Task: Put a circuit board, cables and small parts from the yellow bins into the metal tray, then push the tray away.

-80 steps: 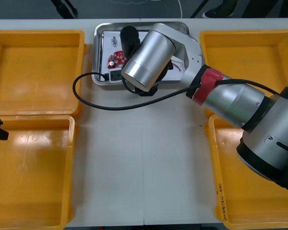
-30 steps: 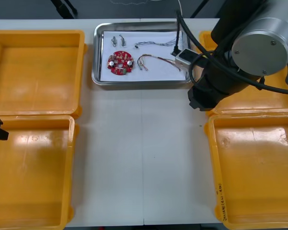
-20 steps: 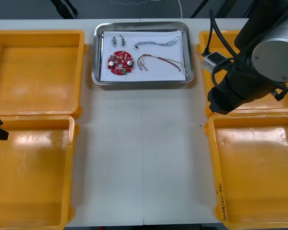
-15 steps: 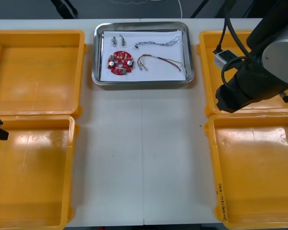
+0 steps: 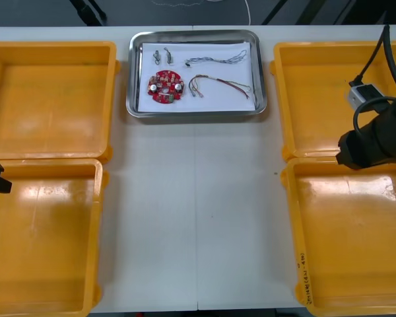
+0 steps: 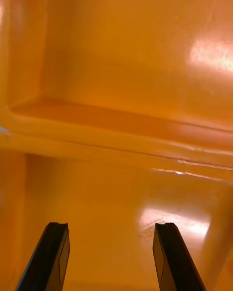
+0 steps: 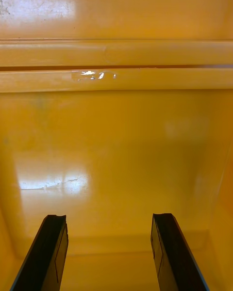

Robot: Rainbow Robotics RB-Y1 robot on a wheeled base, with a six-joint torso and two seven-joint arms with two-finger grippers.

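The metal tray [image 5: 262, 72], white inside, stands at the table's far middle. In it lie a round red circuit board [image 5: 165, 86], two small metal parts [image 5: 162, 55], a twisted blue and white cable [image 5: 216, 59] and a red and yellow cable [image 5: 221, 84]. My right arm [image 5: 373, 142] hangs at the right edge, over the rims between the two right bins. In its wrist view my right gripper [image 6: 110, 257] is open over bare orange bin floor. My left gripper [image 7: 109, 257] is open too, parked over the near left bin [image 5: 46, 238].
Yellow bins flank the table: far left [image 5: 49, 99], far right [image 5: 323, 92] and near right [image 5: 350, 244], all bare inside. The adjoining bin rims [image 6: 116, 136] lie ahead of the right fingers. Open tabletop [image 5: 198, 218] runs between the bins, in front of the tray.
My right arm has drawn back from over the tray and swung right, out over the right bins. The tray and its contents stay put. The left arm has not moved.
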